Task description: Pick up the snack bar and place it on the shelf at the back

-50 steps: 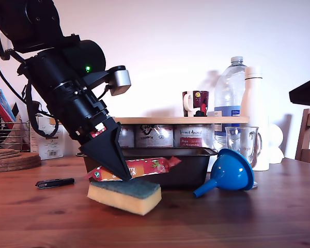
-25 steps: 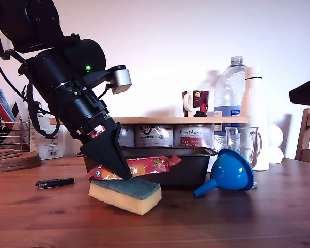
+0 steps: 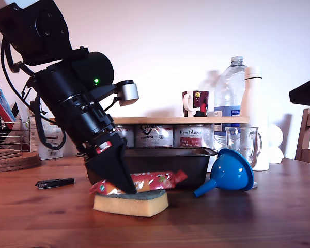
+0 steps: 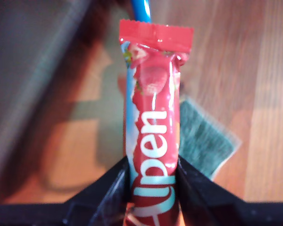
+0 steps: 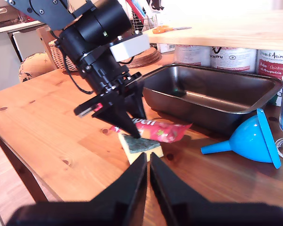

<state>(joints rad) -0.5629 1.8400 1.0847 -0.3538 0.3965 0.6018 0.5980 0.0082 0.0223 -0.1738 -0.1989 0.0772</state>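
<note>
The snack bar (image 3: 157, 181), a red foil-wrapped bar with white lettering, lies across a yellow sponge (image 3: 132, 204) with a green top, in front of the baking tin. My first gripper (image 3: 125, 187) is shut on the bar's end at the exterior view's left; its black fingers press both sides of the snack bar (image 4: 153, 122). The shelf (image 3: 196, 120), a light-wood plank, rests on cans behind the tin. My second gripper (image 5: 148, 186) hovers apart above the table, shut on nothing, facing the first gripper (image 5: 134, 129) and the snack bar (image 5: 162, 131).
A dark baking tin (image 3: 191, 160) stands just behind the bar. A blue funnel (image 3: 230, 173) and a glass mug (image 3: 243, 142) sit to the exterior view's right. A mug (image 3: 195, 102) stands on the shelf, with a water bottle (image 3: 230, 98) beside it. A black pen-like object (image 3: 54, 182) lies at that view's left.
My first gripper has shifted lower and slightly to the exterior view's right with the bar. The sponge, tilted before, now lies flat on the table.
</note>
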